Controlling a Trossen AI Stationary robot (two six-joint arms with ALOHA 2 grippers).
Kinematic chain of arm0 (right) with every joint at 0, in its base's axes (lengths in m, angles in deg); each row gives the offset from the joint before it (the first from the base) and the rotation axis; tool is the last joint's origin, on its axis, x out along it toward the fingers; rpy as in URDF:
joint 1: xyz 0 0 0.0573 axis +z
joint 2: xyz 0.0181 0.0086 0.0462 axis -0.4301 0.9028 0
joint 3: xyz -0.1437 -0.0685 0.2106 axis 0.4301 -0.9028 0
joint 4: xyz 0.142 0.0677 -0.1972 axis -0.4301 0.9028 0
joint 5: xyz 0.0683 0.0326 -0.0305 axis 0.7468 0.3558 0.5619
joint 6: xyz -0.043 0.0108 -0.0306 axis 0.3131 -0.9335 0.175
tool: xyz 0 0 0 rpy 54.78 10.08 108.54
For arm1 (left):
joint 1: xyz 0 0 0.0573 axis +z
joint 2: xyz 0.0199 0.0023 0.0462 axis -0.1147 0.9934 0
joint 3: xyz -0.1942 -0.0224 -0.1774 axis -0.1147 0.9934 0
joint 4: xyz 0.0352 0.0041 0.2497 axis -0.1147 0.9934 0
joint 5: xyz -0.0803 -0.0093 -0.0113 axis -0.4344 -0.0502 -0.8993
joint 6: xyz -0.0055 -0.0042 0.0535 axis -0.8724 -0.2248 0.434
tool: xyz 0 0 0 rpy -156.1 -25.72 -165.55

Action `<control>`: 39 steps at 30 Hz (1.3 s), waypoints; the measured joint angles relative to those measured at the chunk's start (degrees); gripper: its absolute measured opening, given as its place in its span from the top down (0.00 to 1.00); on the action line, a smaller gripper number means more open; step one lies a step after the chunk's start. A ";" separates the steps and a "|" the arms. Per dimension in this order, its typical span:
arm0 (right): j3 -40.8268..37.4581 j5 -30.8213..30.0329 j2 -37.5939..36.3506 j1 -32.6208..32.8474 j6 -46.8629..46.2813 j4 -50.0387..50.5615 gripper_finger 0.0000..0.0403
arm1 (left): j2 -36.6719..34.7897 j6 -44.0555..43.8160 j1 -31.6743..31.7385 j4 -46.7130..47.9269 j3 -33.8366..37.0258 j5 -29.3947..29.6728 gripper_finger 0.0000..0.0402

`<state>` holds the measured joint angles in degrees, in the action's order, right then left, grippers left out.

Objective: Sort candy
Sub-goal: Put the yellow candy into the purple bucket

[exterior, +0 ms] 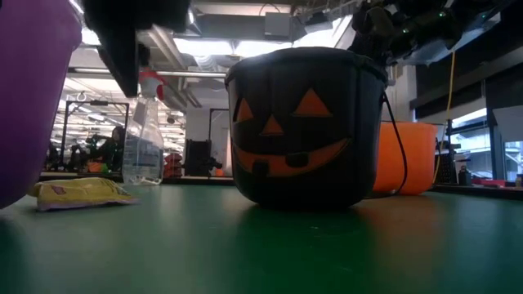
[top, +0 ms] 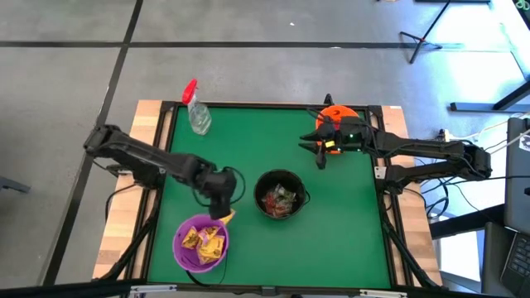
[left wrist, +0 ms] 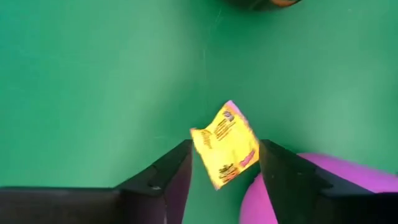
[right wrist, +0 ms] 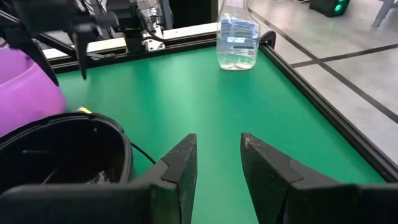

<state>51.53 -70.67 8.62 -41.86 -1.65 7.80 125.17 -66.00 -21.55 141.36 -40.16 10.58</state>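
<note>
Left pincer (left wrist: pixel 225 163) open over purple bowl (top: pixel 187 257) rim, yellow candy (left wrist: pixel 225 145) on the table below.

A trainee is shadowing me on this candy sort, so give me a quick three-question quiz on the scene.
1. True or false: the purple bowl holds yellow candy.
2. What lies on the table below the open fingers of the left gripper? A) yellow packet B) red packet C) bottle cap
3. Fill in: the spray bottle has a ____ top.
Key: 1 true; 2 A; 3 red.
</note>
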 joint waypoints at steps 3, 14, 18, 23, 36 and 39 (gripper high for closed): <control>0.00 0.01 0.00 0.02 0.02 0.13 0.70 | 2.65 0.10 3.57 -2.39 0.76 -4.92 0.54; 0.00 0.00 0.00 -0.02 1.59 2.07 0.70 | 13.39 3.25 11.17 -2.01 0.81 -17.88 0.53; 0.00 0.00 0.00 -0.02 1.73 2.43 0.70 | 16.15 4.83 11.16 -2.03 0.81 -19.77 0.53; -0.02 0.00 0.00 -0.02 2.19 2.70 0.70 | 17.00 4.92 10.68 -1.85 0.81 -19.48 0.53; -0.02 0.00 0.00 -0.02 2.84 3.06 0.70 | 12.86 2.07 9.13 0.17 0.81 -13.76 0.53; -0.02 0.00 0.00 -0.02 2.84 3.17 0.70 | 10.79 -0.31 8.44 1.87 0.81 -11.07 0.53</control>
<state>51.50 -70.67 8.62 -41.88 1.19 10.97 135.96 -66.31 -13.11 143.23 -39.35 -0.49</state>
